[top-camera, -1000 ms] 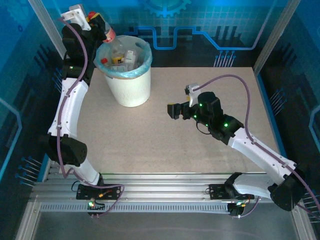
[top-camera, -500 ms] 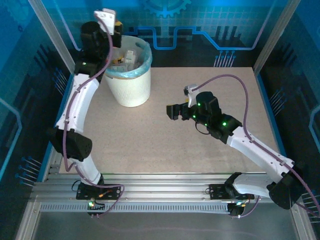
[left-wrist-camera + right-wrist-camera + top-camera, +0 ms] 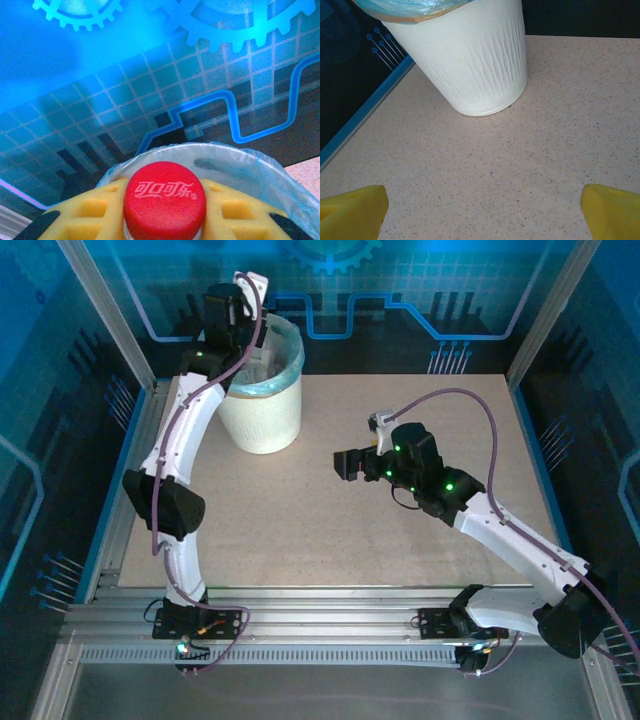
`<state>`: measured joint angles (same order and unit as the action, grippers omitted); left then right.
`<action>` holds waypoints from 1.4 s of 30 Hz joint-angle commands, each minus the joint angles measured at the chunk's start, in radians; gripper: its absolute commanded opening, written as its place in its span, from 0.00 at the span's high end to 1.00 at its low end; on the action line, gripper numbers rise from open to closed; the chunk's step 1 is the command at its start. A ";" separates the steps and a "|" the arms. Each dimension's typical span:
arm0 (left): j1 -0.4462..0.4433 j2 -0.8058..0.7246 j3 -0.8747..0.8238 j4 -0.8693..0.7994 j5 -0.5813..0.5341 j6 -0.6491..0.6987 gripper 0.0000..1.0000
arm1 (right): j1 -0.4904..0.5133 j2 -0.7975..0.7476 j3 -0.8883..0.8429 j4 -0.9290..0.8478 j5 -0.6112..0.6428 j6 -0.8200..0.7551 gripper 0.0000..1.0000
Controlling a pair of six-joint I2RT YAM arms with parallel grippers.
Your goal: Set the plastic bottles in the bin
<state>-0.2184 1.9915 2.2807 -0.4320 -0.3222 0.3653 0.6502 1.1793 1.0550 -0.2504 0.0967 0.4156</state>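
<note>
Your left gripper (image 3: 236,320) was clamped on 1 plastic bottle (image 3: 164,199), its red cap toward the wrist camera and, I judge, its long axis running away from the lens. From above, that hand hung at the 12 o'clock rim of the bin (image 3: 262,412), so the opening lay toward 6 o'clock. Your right gripper (image 3: 348,462), spread wide and empty, hovered well apart at the bin's 4 o'clock.

The left arm (image 3: 185,440) stretches far forward, the left gripper (image 3: 233,306) clamped on a red-capped bottle (image 3: 165,200) between 2 yellow fingers (image 3: 237,216). The right arm (image 3: 500,530) bends over the tabletop (image 3: 290,530), the right gripper (image 3: 346,462) spread wide.
</note>
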 commanded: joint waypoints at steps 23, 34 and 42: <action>-0.013 0.161 0.160 -0.248 -0.073 -0.057 0.48 | -0.027 0.022 0.037 -0.037 -0.020 0.029 0.00; -0.012 0.138 0.227 -0.240 -0.033 -0.099 0.44 | -0.032 0.013 0.027 -0.043 -0.016 0.040 0.00; -0.013 0.089 0.226 -0.227 -0.003 -0.123 0.30 | -0.035 0.019 0.026 -0.039 -0.018 0.051 0.00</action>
<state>-0.2348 2.1368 2.4737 -0.6754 -0.3420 0.2615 0.6331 1.2011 1.0607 -0.2878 0.0925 0.4492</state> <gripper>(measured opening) 0.712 0.999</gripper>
